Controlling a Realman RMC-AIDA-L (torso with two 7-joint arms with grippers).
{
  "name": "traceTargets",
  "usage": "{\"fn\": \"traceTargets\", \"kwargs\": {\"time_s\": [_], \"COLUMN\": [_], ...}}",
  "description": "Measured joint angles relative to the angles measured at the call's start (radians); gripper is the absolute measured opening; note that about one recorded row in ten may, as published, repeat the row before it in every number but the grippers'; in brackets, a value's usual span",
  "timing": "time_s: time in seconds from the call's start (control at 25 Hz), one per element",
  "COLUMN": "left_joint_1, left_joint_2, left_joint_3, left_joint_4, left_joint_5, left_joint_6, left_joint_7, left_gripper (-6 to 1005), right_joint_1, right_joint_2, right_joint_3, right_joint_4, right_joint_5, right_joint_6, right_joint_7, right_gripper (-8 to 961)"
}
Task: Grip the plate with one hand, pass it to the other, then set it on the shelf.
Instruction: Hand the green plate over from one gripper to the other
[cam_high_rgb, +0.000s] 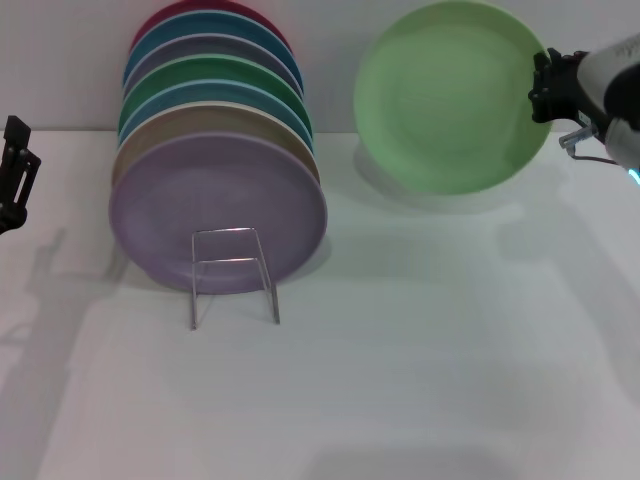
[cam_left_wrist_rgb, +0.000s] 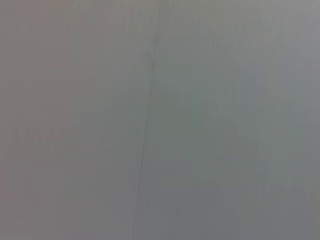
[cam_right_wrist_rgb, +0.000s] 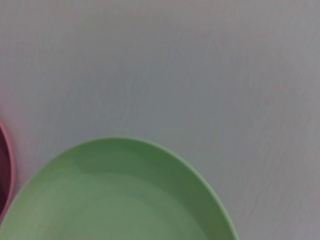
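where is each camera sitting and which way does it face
Head view: high on the robot, looking forward and down at the table, the shelf of stacked plates and the plate; the left gripper and right gripper show at the edges.
Left wrist view: on the left arm, facing a bare grey surface; no body part shows.
Right wrist view: on the right arm, looking across the plate; no jaws show.
Head and right wrist views share the plate.

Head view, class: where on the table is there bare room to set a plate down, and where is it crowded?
Free: the table in front of the shelf, and below the plate held by the right end effector. Crowded: the back left, where the stacked plates lean. The left end effector waits at the left edge.
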Motion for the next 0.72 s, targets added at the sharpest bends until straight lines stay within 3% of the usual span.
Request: {"fn": "traceTargets", "kwargs": {"time_s": [0.12,0.16,0.2,0.52,0.72], "left_joint_1": [0.005,0.007,0.009,0.055,0.085], "left_joint_2": [0.000,-0.001,-0.001,-0.003,-0.004], "left_joint_3": [0.004,0.006,0.007,0.053,0.140], "left_joint_4": [0.000,0.000,0.000,-0.028,-0.049], "left_joint_5": [0.002,0.003,0.004,0.011,0.012], "left_joint_6": [0.000,0.002,0.004,0.049,0.106], "left_joint_7": [0.000,0.000,-0.001,-0.005,-0.005], "left_gripper": [762,762,762,761,761], "right_joint_1": [-0.011,-0.007,-0.007,0.023,-0.024], "right_joint_2": [0.000,0.000,0.000,0.002,0.004], "right_joint_3": [-0.059,-0.097,-0.097,-0.204,-0.288], "right_joint_4": [-0.098,-0.180,-0.180,-0.505,-0.618], "right_joint_5": [0.000,0.000,0.000,0.000,0.000], "right_joint_6": [-0.192,-0.334,-0.334,-0.820,-1.080], "right_joint_7": [0.037,0.071,0.071,0.270,0.348], "right_gripper": [24,24,25,27,29]}}
